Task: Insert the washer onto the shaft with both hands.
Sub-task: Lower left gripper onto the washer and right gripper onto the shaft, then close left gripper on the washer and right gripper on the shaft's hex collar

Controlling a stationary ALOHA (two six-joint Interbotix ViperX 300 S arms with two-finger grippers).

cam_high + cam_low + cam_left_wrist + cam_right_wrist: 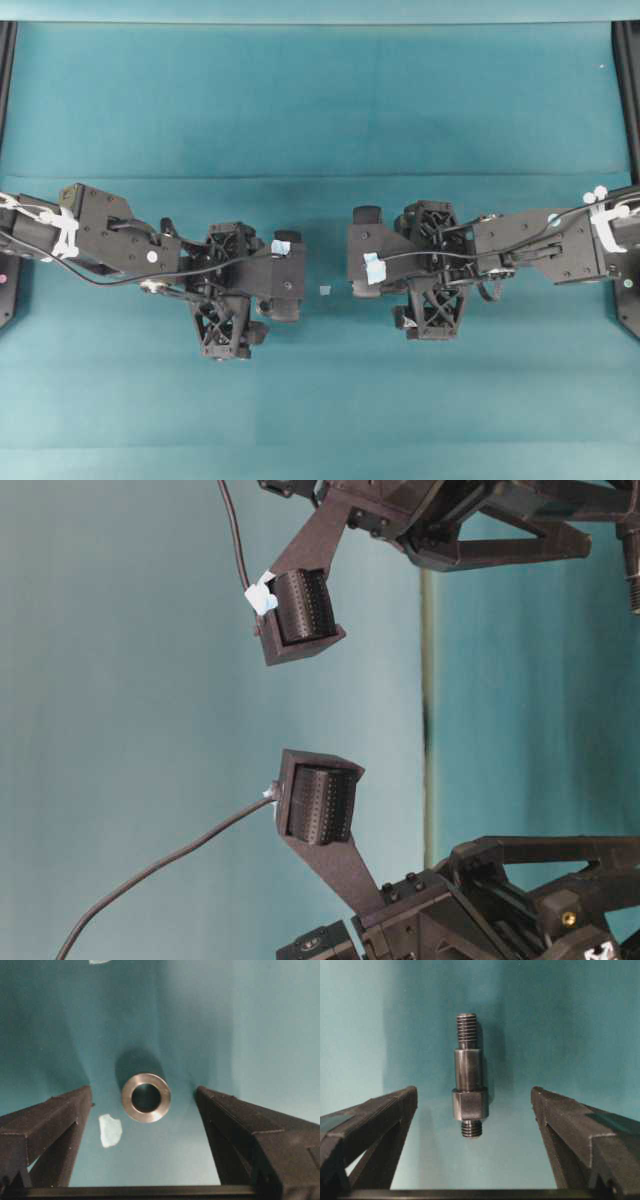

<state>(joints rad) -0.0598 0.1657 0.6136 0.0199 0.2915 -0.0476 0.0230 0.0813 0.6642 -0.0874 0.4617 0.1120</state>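
Both grippers spread wide, nothing held. Washer (146,1097) lies flat on the teal cloth (320,100), centred between the left gripper (145,1105) fingers. Shaft (469,1077) lies lengthwise between the right gripper (472,1105) fingers. I judge pickup is next: I lower squarely, close across the shaft's thick middle, and pinch the washer's rim without tilting it.

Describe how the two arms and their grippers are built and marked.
Both arms are matte black. The left gripper and right gripper have lattice-frame bodies and tapering triangular fingers with ribbed pads. Each gripper carries a pale-blue tape tag, a thin black cable runs along each arm, and white ties sit further back.
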